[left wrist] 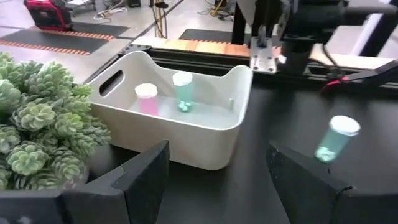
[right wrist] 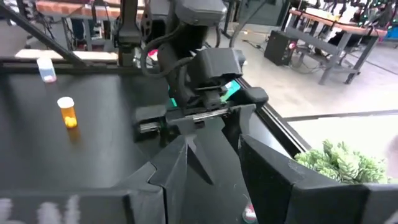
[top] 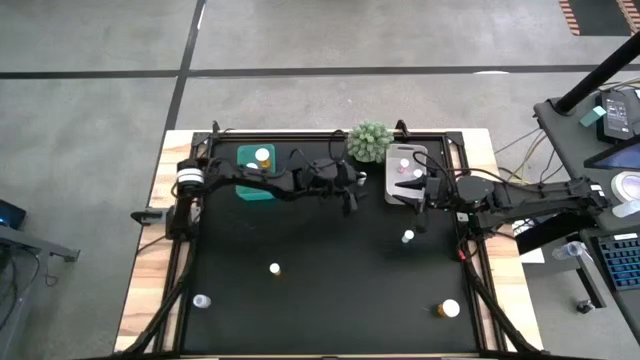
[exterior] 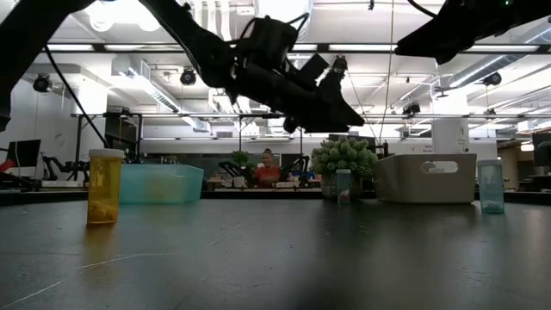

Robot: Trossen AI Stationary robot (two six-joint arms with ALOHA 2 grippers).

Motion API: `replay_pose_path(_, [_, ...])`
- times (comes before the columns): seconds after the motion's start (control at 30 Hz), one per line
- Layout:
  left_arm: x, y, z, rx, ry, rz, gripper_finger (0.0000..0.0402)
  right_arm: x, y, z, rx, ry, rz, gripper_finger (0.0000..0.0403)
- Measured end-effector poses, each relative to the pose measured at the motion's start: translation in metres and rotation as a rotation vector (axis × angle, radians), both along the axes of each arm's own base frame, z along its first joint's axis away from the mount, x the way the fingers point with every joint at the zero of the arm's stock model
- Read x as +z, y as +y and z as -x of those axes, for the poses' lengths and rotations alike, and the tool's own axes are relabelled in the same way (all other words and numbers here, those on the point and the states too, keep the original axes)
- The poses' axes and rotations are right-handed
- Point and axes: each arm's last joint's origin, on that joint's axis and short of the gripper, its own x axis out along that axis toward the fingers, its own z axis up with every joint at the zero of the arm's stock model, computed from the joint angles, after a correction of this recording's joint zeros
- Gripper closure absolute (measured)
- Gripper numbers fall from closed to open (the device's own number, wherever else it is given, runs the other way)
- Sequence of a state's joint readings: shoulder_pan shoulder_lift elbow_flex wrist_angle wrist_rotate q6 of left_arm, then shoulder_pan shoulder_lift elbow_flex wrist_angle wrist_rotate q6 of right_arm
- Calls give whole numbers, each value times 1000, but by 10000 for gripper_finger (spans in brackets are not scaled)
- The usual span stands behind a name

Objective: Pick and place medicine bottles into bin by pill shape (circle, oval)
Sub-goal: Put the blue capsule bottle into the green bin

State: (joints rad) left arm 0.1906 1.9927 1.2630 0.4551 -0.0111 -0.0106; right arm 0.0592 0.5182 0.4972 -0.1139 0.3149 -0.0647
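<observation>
High view: worktop w/ two bins at the far edge, a teal bin on the left arm's side and a white bin beside the plant ball, so that the two pill shapes are kept apart. Two bottles are seen in the teal bin; a pink bottle and a teal-bodied bottle are stood in the white one. Five more bottles are left on the worktop, e.g. one nr the white bin and one nr centre. Right end effector is held over the white bin's edge, fingers parted, nothing seen between them, prob. the drop-off position. Left end effector is parked nr the plant ball, released and empty, facing the white bin; it is judged to be kept waiting.
</observation>
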Motion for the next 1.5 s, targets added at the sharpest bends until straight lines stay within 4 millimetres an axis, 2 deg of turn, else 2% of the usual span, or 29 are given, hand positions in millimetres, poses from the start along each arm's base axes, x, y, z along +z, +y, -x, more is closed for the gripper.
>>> replay_pose_path(0.2, [-25,6,-7,58,43,-60,150,-3,-2,0,-54,10,26,267])
replay_pose_path(0.33, [-25,18,-5,154,31,-91,150,-6,-3,1,-101,23,43,267])
replay_pose_path(0.47, [-28,28,-4,168,31,-74,150,-7,-5,2,-177,24,61,270])
replay_pose_path(0.7, [-55,30,-11,173,-28,-23,150,-7,-5,0,-183,10,62,270])
replay_pose_path(1.2, [-58,37,-11,198,-51,-8,150,-9,-6,-1,-200,-5,82,271])
replay_pose_path(1.4, [-73,37,-15,203,-68,12,150,-13,-8,-1,-211,-2,94,269])
replay_pose_path(1.5, [-73,38,-17,202,-82,11,150,-13,-10,-1,-223,-6,100,269])
